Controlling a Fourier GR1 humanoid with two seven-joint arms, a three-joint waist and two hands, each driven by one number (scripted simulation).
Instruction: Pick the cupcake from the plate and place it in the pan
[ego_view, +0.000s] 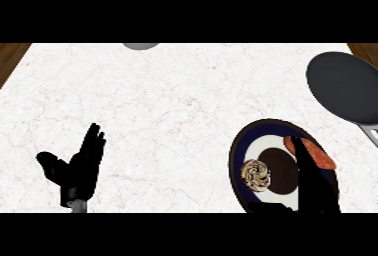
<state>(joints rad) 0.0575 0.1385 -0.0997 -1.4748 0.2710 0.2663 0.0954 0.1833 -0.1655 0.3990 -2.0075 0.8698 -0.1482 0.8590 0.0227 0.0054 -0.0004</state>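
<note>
Both hands come in low, nearest the viewer. Over the plate (244, 145), the right hand (314, 185) shows as a dark shape reaching across the plate's right half, its fingers pointing up toward the far rim; whether those fingers are spread or curled I cannot tell, since they merge with the plate's dark centre. Well to the left of the plate, the left hand (77, 167) rests on the white counter (162, 100) with fingers straight up and thumb spread out, holding nothing.

On the plate, left of its dark centre, sits the cupcake (255, 175), pale and swirled, with the right hand just beside it and apparently not around it. A reddish long thing (319, 154) lies at the plate's right edge, partly under the hand. Up and to the right of the plate lies the pan (343, 87), dark grey, nothing in it.

So the task looks barely begun: the cupcake is not yet grasped, and the lift, the carry to the pan and the release all remain.
</note>
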